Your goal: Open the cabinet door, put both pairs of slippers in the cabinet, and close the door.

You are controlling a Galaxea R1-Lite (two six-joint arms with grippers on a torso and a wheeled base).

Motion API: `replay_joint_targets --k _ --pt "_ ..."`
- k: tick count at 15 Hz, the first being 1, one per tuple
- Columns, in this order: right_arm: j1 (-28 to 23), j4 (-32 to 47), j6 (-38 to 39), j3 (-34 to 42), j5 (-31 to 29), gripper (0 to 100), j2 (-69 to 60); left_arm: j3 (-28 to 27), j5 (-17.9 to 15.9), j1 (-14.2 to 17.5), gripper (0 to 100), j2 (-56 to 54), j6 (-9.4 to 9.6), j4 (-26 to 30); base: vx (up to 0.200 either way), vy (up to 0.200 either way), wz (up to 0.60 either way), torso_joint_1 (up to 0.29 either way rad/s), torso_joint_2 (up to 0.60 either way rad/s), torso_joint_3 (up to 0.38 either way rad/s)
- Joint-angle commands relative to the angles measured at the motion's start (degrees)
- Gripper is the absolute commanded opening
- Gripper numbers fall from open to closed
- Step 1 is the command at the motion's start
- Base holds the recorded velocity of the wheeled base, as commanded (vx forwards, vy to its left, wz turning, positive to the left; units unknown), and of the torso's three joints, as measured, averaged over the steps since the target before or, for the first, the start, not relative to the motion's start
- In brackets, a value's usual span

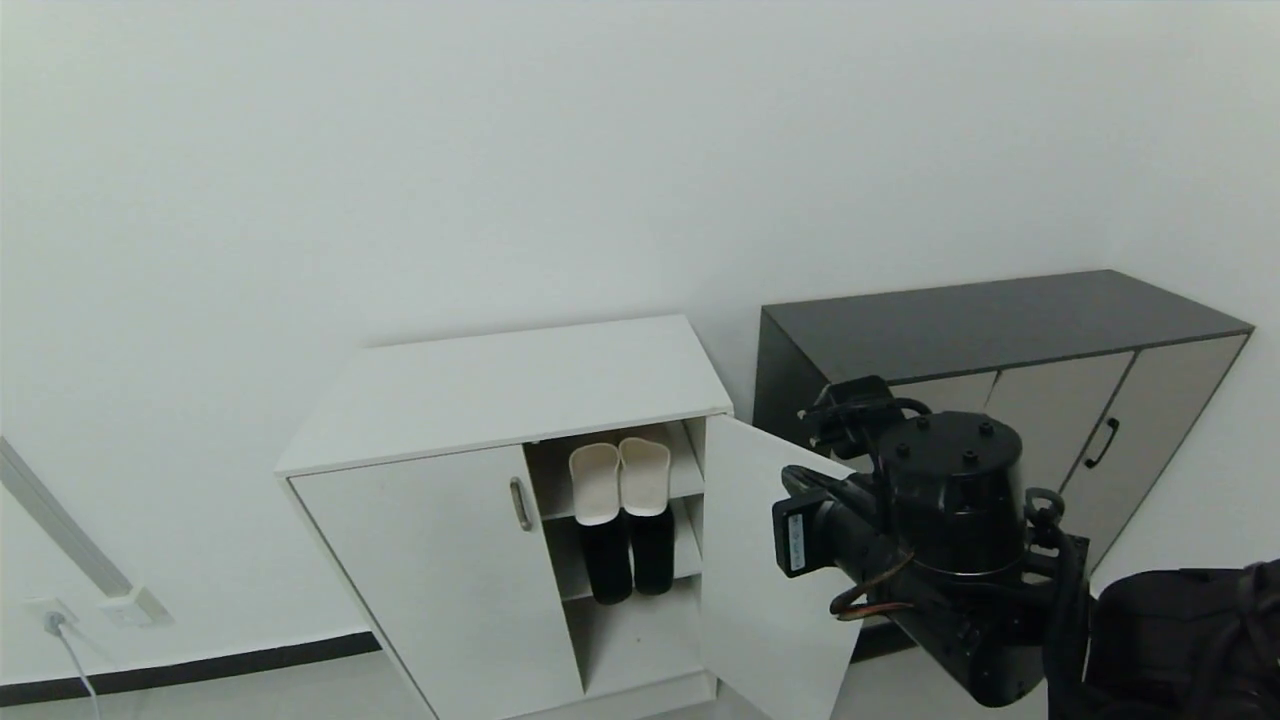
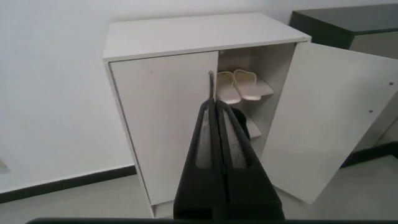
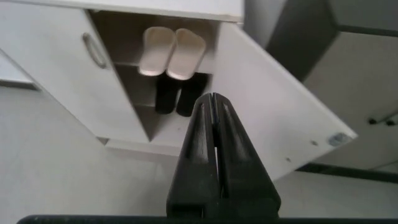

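Head view showed me a white cabinet (image 1: 500,385) against a plain white wall (image 1: 500,150), with a black baseboard (image 1: 200,665) at floor level. Its right door (image 1: 760,560) stood open and its left door (image 1: 440,570) shut. Inside, the white slippers (image 1: 620,480) lay on the upper shelf (image 1: 685,470), with the black slippers (image 1: 630,555) just beneath. A dark grey cabinet (image 1: 990,320) stood beside it. The left gripper (image 2: 215,106) and the right gripper (image 3: 214,98) were both clenched on nothing.

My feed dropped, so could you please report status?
Left pincer, right pincer shut, empty. White slippers, black slippers inside cabinet. Door open, nothing blocking it.
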Motion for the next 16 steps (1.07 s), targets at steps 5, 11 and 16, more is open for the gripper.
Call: replay_joint_targets --k 5,11,16 --pt "-0.68 -0.16 -0.01 0.01 -0.04 0 0.52 0.01 0.02 0.02 0 0.04 -0.13 -0.01 -0.080 0.000 0.00 0.003 0.00 0.000" --pt "-2.09 -0.95 -1.15 0.01 -0.04 0 2.10 0.01 0.11 -0.07 0 0.04 -0.04 -0.01 -0.133 0.000 0.00 0.002 0.00 -0.001" --pt "-11.23 -3.06 -0.98 -5.09 3.39 0 7.73 0.01 0.11 -0.07 0 0.04 -0.04 -0.01 0.000 0.000 0.00 0.000 0.00 0.000"
